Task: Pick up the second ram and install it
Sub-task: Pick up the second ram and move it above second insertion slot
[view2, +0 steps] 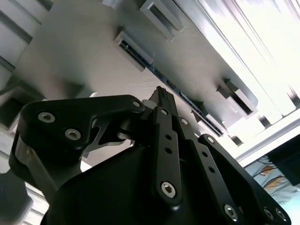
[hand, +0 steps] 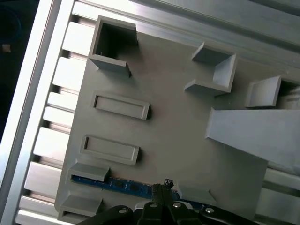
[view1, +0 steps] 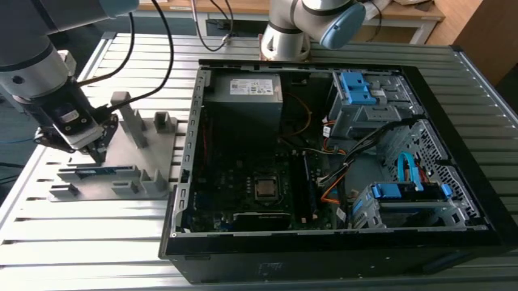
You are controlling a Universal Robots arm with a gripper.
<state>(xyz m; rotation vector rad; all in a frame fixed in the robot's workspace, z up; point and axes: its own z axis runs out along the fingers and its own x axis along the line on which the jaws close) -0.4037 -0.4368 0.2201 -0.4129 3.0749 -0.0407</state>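
Over the grey fixture plate (view1: 130, 182) on the slatted desk (view1: 81, 242) hangs the tool (view1: 98, 155), pointing down. Its fingers are drawn together, with no gap seen in both wrist views. The second ram (hand: 119, 186), a blue board, stands on edge in the fixture's end slots, directly under the tool tips. The tips sit at its top edge about mid-length; they don't pinch it. Two low rectangular sockets (hand: 121, 107) lie just beyond the ram from the tool. The open computer case (view1: 340, 151) sits well off from the tool, past the fixture.
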